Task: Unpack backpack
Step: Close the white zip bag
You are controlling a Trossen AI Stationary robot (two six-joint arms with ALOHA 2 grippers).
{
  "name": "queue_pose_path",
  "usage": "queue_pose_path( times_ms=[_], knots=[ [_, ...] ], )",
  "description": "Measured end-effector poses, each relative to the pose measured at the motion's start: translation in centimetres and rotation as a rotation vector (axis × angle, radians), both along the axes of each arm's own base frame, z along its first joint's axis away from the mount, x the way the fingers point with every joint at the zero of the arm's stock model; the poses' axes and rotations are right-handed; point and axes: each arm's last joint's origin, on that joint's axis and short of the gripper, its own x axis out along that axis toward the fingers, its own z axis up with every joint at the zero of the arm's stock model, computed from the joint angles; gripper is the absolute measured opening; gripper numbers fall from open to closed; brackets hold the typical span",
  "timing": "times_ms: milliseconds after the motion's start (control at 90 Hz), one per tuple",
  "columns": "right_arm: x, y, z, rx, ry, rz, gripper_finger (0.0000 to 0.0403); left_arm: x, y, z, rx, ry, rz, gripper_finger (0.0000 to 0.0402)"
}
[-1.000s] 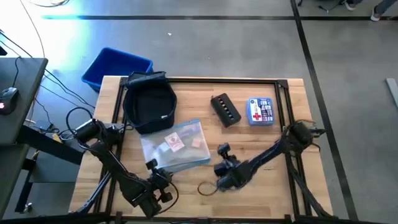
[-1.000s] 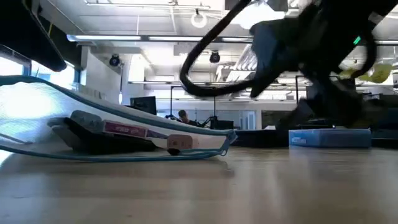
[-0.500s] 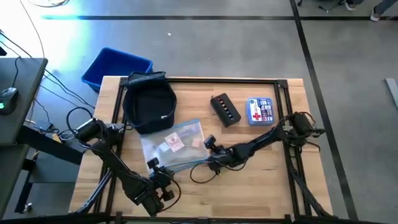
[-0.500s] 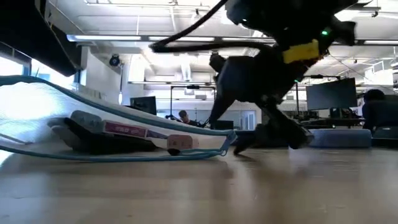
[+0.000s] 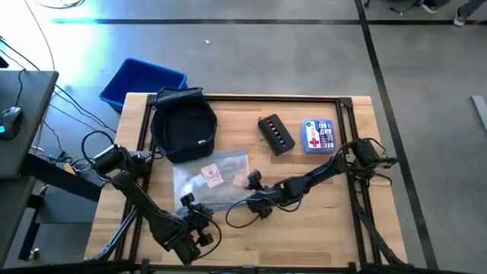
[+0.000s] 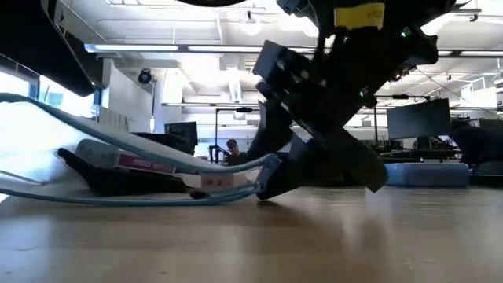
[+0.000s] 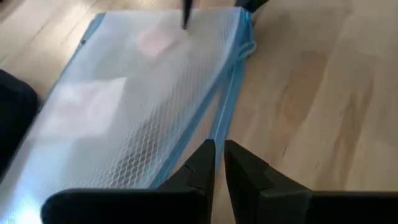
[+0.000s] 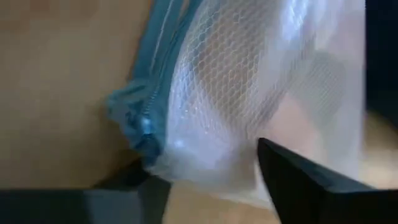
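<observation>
On the wooden table [image 5: 335, 221], the right gripper [image 5: 252, 192] has swung from lower centre onto the clear mesh pouch with blue zip trim [image 5: 211, 180], its fingers spread around the pouch's corner. The soft navy fabric backpack [image 5: 183, 125] lies open at upper left, apparently emptied, so this looks like tidying; the left gripper [image 5: 199, 227], nearly closed, waits at lower left.

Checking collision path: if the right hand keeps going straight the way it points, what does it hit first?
The clear mesh pouch. The right hand is already at the pouch's blue zippered corner, open fingers on either side of it. The backpack lies farther along, though depth is unclear.
</observation>
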Motion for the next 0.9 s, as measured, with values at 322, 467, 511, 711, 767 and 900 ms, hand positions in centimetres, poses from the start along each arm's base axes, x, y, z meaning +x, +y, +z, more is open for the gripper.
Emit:
queue_pose_path(
  times_ms=[322,467,511,711,767,900],
  knots=[
    [-0.5,0.9,2.5,0.281,-0.088,-0.190,0.0009,0.8,0.6,0.1,0.056,-0.023,-0.008,0.0016],
    [-1.0,0.6,5.4,0.368,-0.143,-0.229,0.0002,2.2,0.0,0.4,0.067,-0.050,-0.128,0.0016],
    [-1.2,0.5,5.9,0.377,-0.152,-0.235,0.0001,2.7,-0.1,0.5,0.076,-0.060,-0.165,0.0017],
    [-1.5,0.9,6.8,0.384,-0.181,-0.230,0.0000,4.8,0.0,1.2,0.102,-0.123,-0.252,0.0017],
    [-1.5,1.0,6.8,0.384,-0.180,-0.227,0.0000,5.3,0.4,1.3,0.108,-0.131,-0.252,0.0017],
    [-1.6,1.0,6.8,0.382,-0.181,-0.227,0.0000,6.3,1.6,1.3,0.100,-0.125,-0.217,0.0017]
  ],
)
